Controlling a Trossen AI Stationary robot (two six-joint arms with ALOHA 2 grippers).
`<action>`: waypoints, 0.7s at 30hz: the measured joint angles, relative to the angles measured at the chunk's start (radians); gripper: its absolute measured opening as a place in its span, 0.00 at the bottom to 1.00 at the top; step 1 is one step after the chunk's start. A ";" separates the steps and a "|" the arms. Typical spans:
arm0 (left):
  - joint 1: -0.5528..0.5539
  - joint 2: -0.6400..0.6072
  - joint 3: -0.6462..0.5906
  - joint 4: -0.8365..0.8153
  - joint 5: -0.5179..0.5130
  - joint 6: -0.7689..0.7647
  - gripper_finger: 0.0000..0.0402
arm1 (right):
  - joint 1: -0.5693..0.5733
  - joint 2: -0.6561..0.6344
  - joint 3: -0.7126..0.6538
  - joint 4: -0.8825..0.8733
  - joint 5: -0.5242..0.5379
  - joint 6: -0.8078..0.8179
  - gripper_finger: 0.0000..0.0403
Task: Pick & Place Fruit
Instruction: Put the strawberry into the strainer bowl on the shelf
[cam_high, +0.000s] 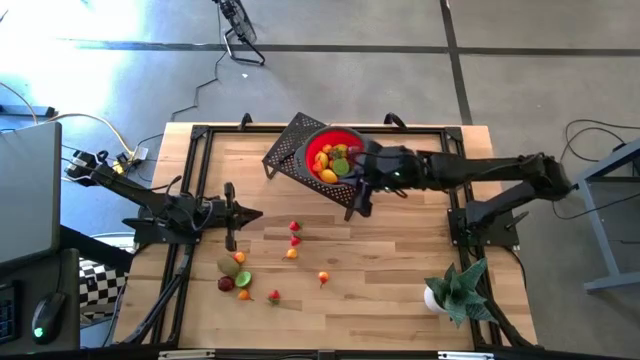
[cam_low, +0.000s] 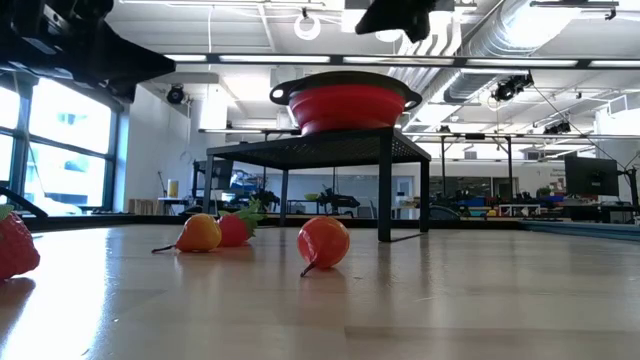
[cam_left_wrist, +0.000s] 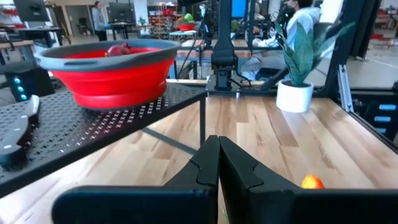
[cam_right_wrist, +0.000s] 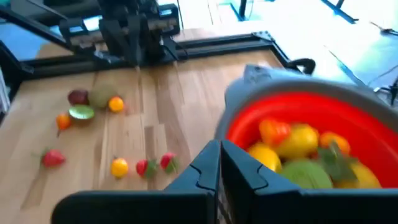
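Heads up: the loose fruit (cam_high: 292, 241) sits scattered at about 7 o'clock from the red bowl (cam_high: 335, 155), and it looks light, hard and rolly, so pinch each piece across its middle. Your right end effector (cam_high: 358, 205) hangs by the bowl, pressed together and empty; the left end effector (cam_high: 229, 228) waits pressed together too. Only the right wrist view shows the bowl's load.

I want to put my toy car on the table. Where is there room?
The bare wood between the scattered fruit and the potted plant is free, below the right gripper. So is the far left corner beside the black rack. It is crowded near the left gripper, where fruit clusters, and the red bowl is full.
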 joint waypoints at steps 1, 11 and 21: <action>0.000 0.000 0.000 -0.006 0.007 0.000 0.00 | 0.004 -0.017 -0.023 0.011 0.007 0.000 0.02; 0.000 0.001 0.000 -0.008 0.018 0.001 0.00 | 0.055 -0.237 -0.339 0.376 0.074 -0.003 0.02; 0.000 0.001 0.000 -0.005 0.086 0.000 0.00 | 0.097 -0.348 -0.626 0.762 0.071 -0.009 0.02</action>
